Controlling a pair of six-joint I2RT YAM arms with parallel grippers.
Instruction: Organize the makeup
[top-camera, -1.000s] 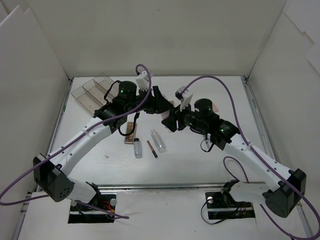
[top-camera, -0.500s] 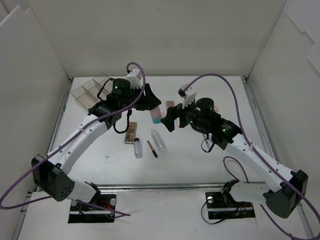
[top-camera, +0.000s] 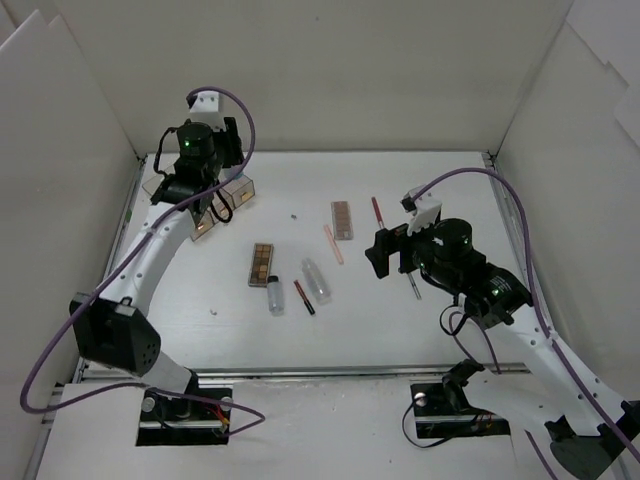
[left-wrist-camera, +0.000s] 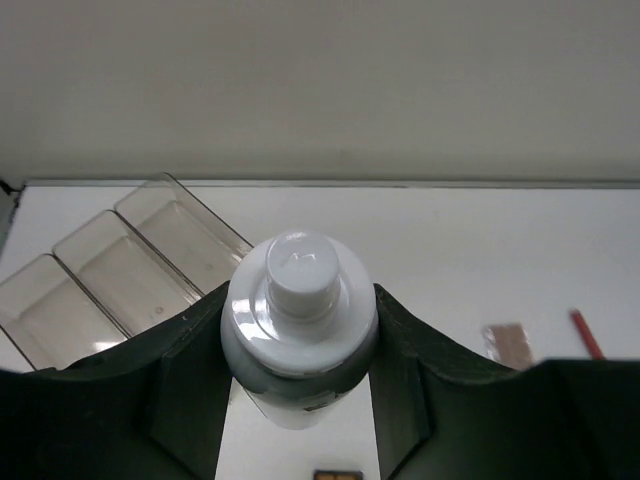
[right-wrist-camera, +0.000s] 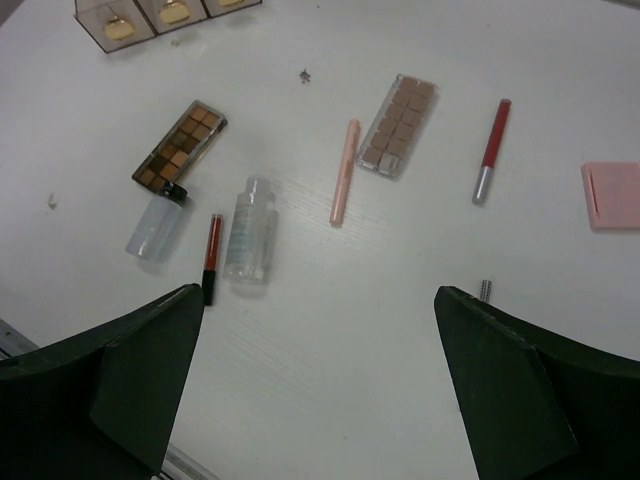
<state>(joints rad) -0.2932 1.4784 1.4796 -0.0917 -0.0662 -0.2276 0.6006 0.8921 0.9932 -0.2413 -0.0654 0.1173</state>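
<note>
My left gripper (left-wrist-camera: 298, 345) is shut on a white-capped bottle (left-wrist-camera: 298, 305), held above the table near the clear compartmented box (left-wrist-camera: 120, 268) at the back left (top-camera: 200, 198). My right gripper (right-wrist-camera: 318, 292) stands wide open and holds nothing, hovering over the table right of centre (top-camera: 384, 250). Below it lie a dark eyeshadow palette (right-wrist-camera: 180, 145), a tan palette (right-wrist-camera: 400, 125), a pink pencil (right-wrist-camera: 344, 172), a red pencil (right-wrist-camera: 491, 150), a clear bottle (right-wrist-camera: 247, 232), a smaller bottle (right-wrist-camera: 157, 222), a red-black pencil (right-wrist-camera: 211, 257) and a pink square pad (right-wrist-camera: 612, 195).
White walls close in the table on the left, back and right. A grey pencil tip (right-wrist-camera: 484, 290) lies close to my right finger. A tiny dark speck (right-wrist-camera: 304, 74) sits near the back.
My left arm has carried the bottle from the table's middle to the back left, over the clear box. My right gripper has opened and pulled back toward the right.
</note>
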